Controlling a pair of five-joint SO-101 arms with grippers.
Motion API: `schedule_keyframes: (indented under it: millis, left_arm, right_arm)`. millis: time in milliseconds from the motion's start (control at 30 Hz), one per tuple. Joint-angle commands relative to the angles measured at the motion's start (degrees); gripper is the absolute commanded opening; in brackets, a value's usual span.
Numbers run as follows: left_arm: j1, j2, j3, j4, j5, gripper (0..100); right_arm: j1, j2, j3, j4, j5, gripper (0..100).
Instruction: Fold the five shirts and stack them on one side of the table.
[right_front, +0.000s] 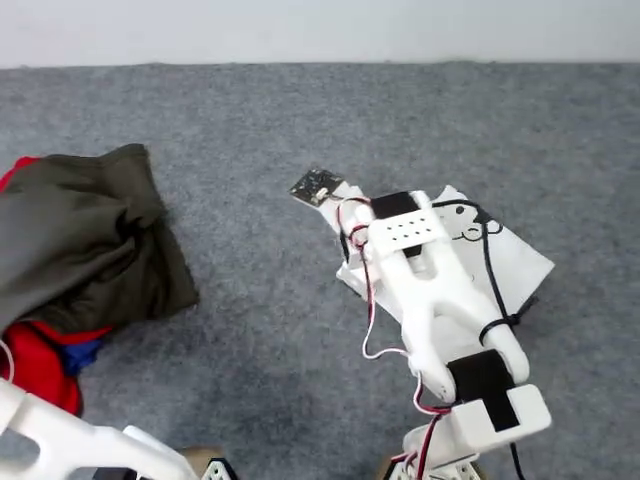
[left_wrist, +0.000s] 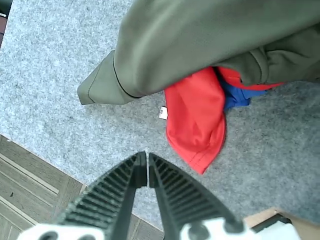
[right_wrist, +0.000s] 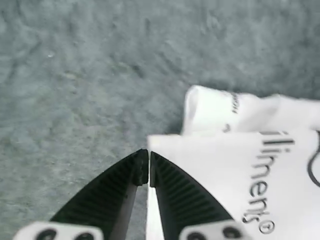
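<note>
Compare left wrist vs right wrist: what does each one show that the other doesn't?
Left wrist only: an olive shirt draped over a red shirt and a blue shirt, a small white tag beside the red one, and wood planks beyond the mat's edge. Right wrist only: a folded white shirt with dark print, its corner at the jaw tips. Both: the grey mat, and that arm's own jaws, shut.

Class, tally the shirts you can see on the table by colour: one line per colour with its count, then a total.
Olive-green shirt: 1
Red shirt: 1
Blue shirt: 1
White shirt: 1
Total: 4 shirts visible; the pile may hide more.
</note>
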Motion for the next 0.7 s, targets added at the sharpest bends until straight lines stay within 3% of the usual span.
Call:
schedule_keyframes:
  millis: [0,333,533,667]
  left_arm:
    - [0.53,-1.23,-0.31,0.35,-0.44,1]
    - [0.53,-1.23,-0.31,0.18,-0.44,1]
    - [0.26,-1.23,-0.31,0.44,-0.35,1]
    - [-0.09,-1.32,-0.31,0.44,-0.18,1]
  right_arm:
    - [1.45,-2.86,-3.25,-0.66,0.88,0.9]
    - [-0.13,-2.86,-8.53,4.0,0.53,2.0]
    - [-0.31,-3.3,-11.16,13.76,0.35,17.4]
    - [-1.36,-2.86,-11.16,14.11,-2.55,20.4]
